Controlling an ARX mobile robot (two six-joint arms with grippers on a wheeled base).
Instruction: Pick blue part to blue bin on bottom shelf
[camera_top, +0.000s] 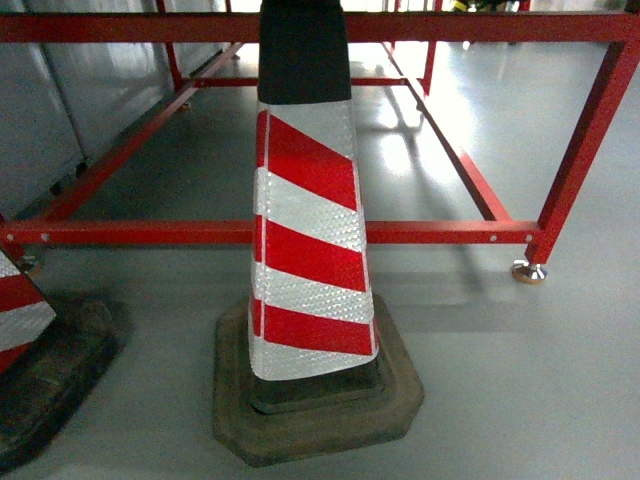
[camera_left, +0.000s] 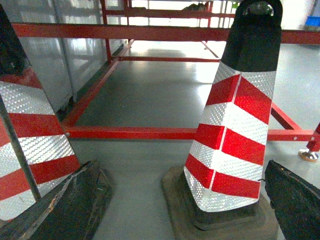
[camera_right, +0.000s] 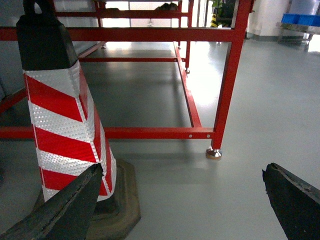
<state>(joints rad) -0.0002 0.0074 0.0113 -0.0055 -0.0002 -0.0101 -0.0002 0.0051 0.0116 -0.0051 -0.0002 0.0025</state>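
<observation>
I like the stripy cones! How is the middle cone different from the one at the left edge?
In the head view the middle cone shows nearly whole, black top included; the left cone is mostly cut off, showing only a striped corner. The middle cone's base looks brownish, the left cone's darker. Both have red-and-white stripes and stand before the red frame.

Only the fingers of the robot show, in the two wrist views. The left gripper (camera_left: 180, 210) has two dark, almost black fingers (camera_left: 65, 210) with a matte, scuffed surface and pale worn edges, tapering to blunt wedge tips. The right gripper (camera_right: 180, 205) has fingers (camera_right: 295, 200) of the same kind: dark, rough-textured wedges with lighter chipped rims.
</observation>
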